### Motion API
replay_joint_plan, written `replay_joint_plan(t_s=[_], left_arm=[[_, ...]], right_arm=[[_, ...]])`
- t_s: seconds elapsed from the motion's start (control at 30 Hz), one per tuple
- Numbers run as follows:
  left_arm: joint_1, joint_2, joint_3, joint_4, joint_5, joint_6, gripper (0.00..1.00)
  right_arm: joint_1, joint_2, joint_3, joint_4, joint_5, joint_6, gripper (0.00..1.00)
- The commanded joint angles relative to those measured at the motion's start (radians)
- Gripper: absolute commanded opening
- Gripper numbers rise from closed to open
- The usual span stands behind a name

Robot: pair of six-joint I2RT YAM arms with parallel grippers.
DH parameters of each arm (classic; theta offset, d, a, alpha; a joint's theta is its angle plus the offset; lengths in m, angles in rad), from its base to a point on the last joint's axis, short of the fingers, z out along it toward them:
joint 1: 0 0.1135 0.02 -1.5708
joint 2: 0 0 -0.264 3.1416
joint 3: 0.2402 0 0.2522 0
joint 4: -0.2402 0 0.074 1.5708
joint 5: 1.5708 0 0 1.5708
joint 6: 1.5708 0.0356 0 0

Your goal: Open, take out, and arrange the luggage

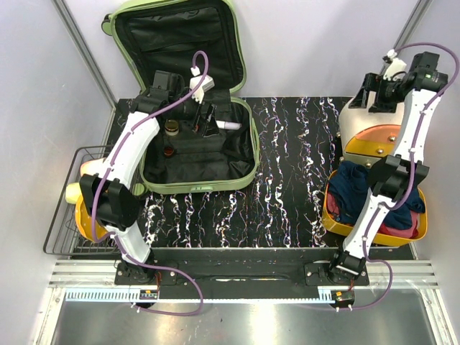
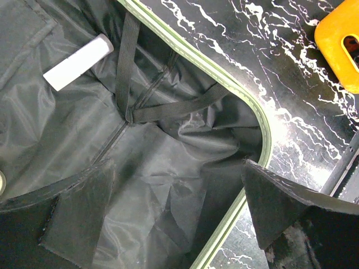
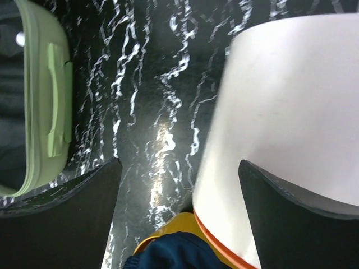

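The pale-green luggage [image 1: 248,154] lies open at the back left of the table, its lid [image 1: 180,32] leaning on the back wall and its black lining showing. Inside are two small jars [image 1: 172,128] and a white tube [image 1: 230,126], which also shows in the left wrist view [image 2: 78,61]. My left gripper [image 1: 205,118] is open and empty over the lining near the green rim [image 2: 263,120]. My right gripper [image 1: 374,97] is open and empty at the back right, above a white container [image 3: 291,112]. The luggage shell and handle [image 3: 53,101] show in the right wrist view.
The white, orange-rimmed container [image 1: 363,126] stands at the back right. A yellow-orange tray [image 1: 334,219] with navy clothing [image 1: 356,187] and red clothing is at the right. A wire basket [image 1: 61,208] with yellow items stands at the left edge. Black straps [image 2: 168,112] cross the lining.
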Motion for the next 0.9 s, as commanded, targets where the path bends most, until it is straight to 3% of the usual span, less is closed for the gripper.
replay_joint_plan(t_s=[0.0,0.27,0.53,0.6,0.63,0.7,0.73,0.87], left_arm=[[0.006,0.015,0.073,0.029,0.038,-0.016,0.99],[0.005,0.056,0.129,0.021,0.049,-0.030,0.99],[0.006,0.085,0.182,-0.023,0.038,-0.010,0.99],[0.005,0.085,0.181,-0.028,0.029,-0.001,0.99],[0.005,0.085,0.181,-0.034,0.020,0.004,0.99],[0.006,0.085,0.181,-0.040,0.019,0.010,0.99],[0.005,0.087,0.181,-0.046,0.016,0.011,0.99],[0.005,0.090,0.192,-0.052,0.007,0.016,0.99]], right_arm=[[-0.042,-0.097,0.078,-0.072,0.133,-0.015,0.95],[-0.106,-0.104,0.091,0.023,0.389,-0.049,1.00],[-0.131,-0.062,0.032,0.098,0.431,-0.110,0.97],[-0.131,-0.058,0.039,0.134,0.469,-0.126,0.89],[-0.131,-0.061,0.039,0.149,0.489,-0.132,0.79],[-0.131,-0.076,0.024,0.209,0.564,-0.144,0.68],[-0.131,-0.084,0.013,0.235,0.590,-0.167,0.56],[-0.130,-0.111,-0.094,0.358,0.695,-0.284,0.39]])
